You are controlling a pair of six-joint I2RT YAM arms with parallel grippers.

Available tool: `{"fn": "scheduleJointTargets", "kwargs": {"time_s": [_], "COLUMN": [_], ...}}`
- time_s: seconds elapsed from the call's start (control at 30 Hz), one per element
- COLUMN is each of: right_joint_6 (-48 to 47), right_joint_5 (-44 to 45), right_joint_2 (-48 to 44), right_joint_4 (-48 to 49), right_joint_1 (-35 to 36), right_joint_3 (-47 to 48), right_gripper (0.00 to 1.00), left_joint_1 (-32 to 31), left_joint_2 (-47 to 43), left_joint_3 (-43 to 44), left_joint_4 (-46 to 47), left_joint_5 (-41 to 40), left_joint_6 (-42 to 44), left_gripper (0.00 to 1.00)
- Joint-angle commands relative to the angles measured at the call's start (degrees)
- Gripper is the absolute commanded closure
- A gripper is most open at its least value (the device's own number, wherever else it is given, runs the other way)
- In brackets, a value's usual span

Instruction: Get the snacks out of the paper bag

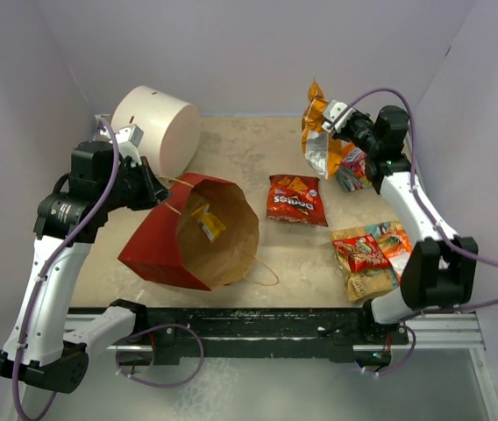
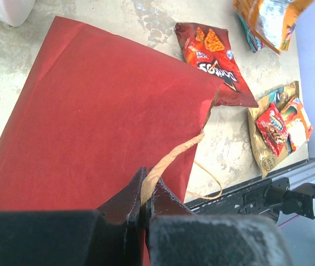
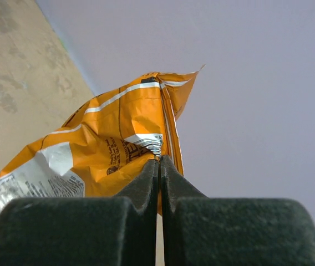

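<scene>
Two end effectors, both closed on something. The left end effector [image 2: 146, 187] is pinched tight on the paper bag's handle, with the tan string running straight into the closed jaws. The bag is tipped over, its red outside toward the left arm. Its brown mouth opens toward the right and up to the overhead camera. Inside I can see one yellow packet [image 1: 207, 221] lying against the brown wall. A second handle loop rests on the desk just beside the mouth.

The right end effector [image 3: 159, 162] is clamped on the crimped edge of an orange packet [image 3: 118, 130], which hangs from the jaws over the far right of the desk, well apart from the bag. Beneath it a teal packet [image 1: 352, 168] lies on the desk, partly hidden by the arm. A red packet [image 1: 297, 199] lies flat between the bag and the right arm. Nearer the right base, a tan packet [image 1: 367, 282] carries a small red packet [image 1: 360, 252] and a second orange packet [image 1: 396, 244], overlapping. A white drum [image 1: 157, 127] sits tilted at the far left, just beyond the bag.
</scene>
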Motion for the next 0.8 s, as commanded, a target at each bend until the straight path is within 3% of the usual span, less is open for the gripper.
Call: {"fn": "scheduleJointTargets", "kwargs": {"time_s": [0.0, 0.1, 0.17, 0.23, 0.33, 0.63, 0.77], "right_joint_6": [-9.01, -12.63, -23.04, -31.22, -35.65, -35.59, -34.57], "right_joint_5": [-21.79, -23.24, -23.08, -19.31, -16.12, -12.88, -12.06], "right_joint_2": [5.86, 8.69, 9.38, 8.79, 7.30, -3.12, -7.00], "right_joint_4": [3.88, -0.06, -9.68, -12.88, -16.41, -19.70, -19.84], "right_joint_1": [-2.76, -2.86, -1.92, -0.05, 1.46, 8.78, 12.05], "right_joint_3": [9.26, 10.03, 10.42, 7.54, 3.40, -14.82, -22.19], "right_gripper": [1.00, 1.00, 1.00, 0.96, 0.97, 1.00, 0.96], "left_joint_1": [0.50, 0.45, 0.45, 0.46, 0.45, 0.53, 0.51], "left_joint_2": [0.30, 0.64, 0.71, 0.68, 0.44, 0.66, 0.01], "left_joint_3": [3.26, 3.75, 4.20, 4.26, 3.70, 2.24, 1.39], "left_joint_4": [0.48, -0.09, -0.76, -1.32, -1.57, 0.26, 0.60], "left_joint_5": [0.65, 0.58, 0.16, -0.43, -0.58, 0.40, 0.41], "left_joint_6": [1.49, 1.79, 2.34, 2.83, 3.25, 3.32, 3.14], "left_gripper": [1.00, 1.00, 1.00, 1.00, 1.00, 1.00, 1.00]}}
